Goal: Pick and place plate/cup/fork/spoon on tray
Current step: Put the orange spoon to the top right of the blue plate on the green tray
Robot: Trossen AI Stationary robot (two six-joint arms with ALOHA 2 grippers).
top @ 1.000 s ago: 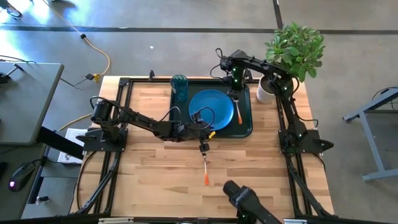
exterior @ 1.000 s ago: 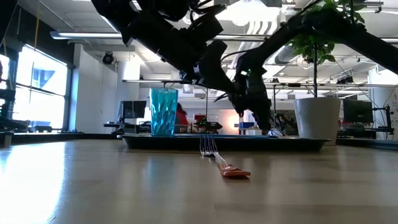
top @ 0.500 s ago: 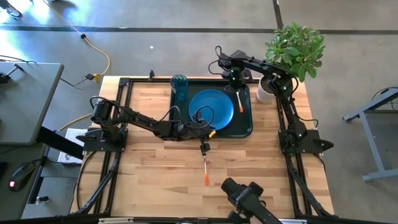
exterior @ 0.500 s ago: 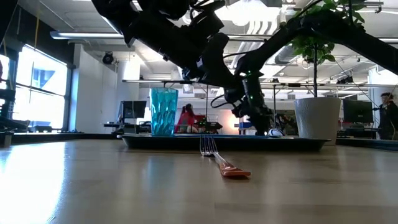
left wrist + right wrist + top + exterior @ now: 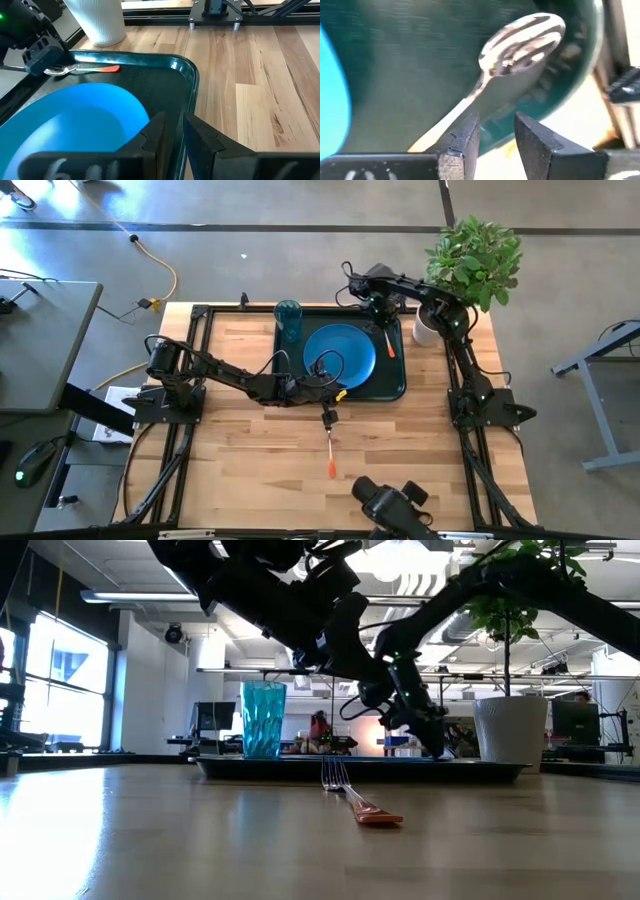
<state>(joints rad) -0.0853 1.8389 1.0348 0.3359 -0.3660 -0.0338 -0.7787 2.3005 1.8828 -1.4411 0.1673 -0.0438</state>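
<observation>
Right hand point(image 5: 377, 304): positioned over the far right corner of the tray point(image 5: 398, 385), fingers parted with a narrow gap and grasping nothing. The spoon point(image 5: 387, 342) lies just beyond the fingertips on the tray floor, beside the plate point(image 5: 339, 351), bowl toward the tray's far end, orange handle toward the near end. The right wrist view confirms the spoon point(image 5: 515, 42) free of both fingers.

Left hand point(image 5: 327, 417): sits above the counter point(image 5: 240, 460) just off the tray's near rim, close to the tined end of the fork point(image 5: 330, 448). Fingers slightly apart, nothing between them.

Fork: lies flat on the counter, tines toward the tray, orange-red handle pointing away. It is the only item not yet on the tray. Assessment: light, rigid, thin and low-lying, with smooth metal likely to slip. Recommend gripping across the neck or the upper handle, fingers set crosswise to its length and pressed close to the counter.

Cup point(image 5: 288, 320): upright in the tray's far left corner. Plate: flat at tray centre.
</observation>
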